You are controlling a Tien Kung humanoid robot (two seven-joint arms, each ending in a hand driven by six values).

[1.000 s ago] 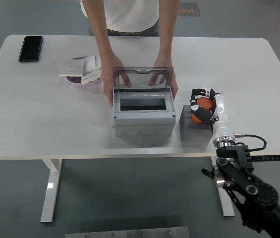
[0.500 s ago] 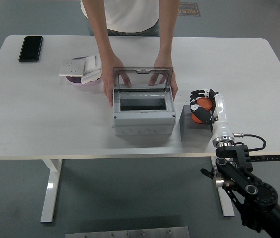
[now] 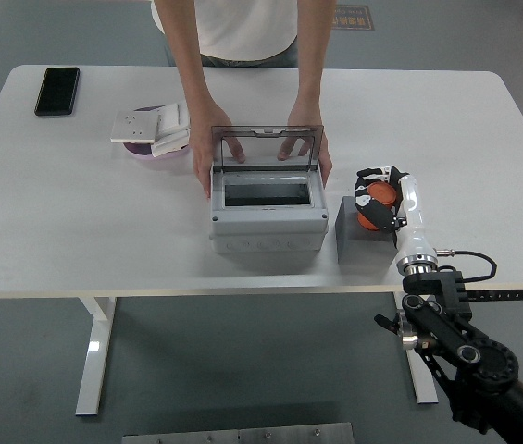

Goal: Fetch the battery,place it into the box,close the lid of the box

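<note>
White desk (image 3: 76, 203): right hand (image 3: 379, 205) fingers clenched on orange battery (image 3: 378, 197) (atop grey block (image 3: 361, 242)); lift clear, then cross to open box (image 3: 267, 211).

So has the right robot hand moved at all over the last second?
No. The right robot hand stays curled on the orange battery above the grey block, same spot beside the box.
</note>
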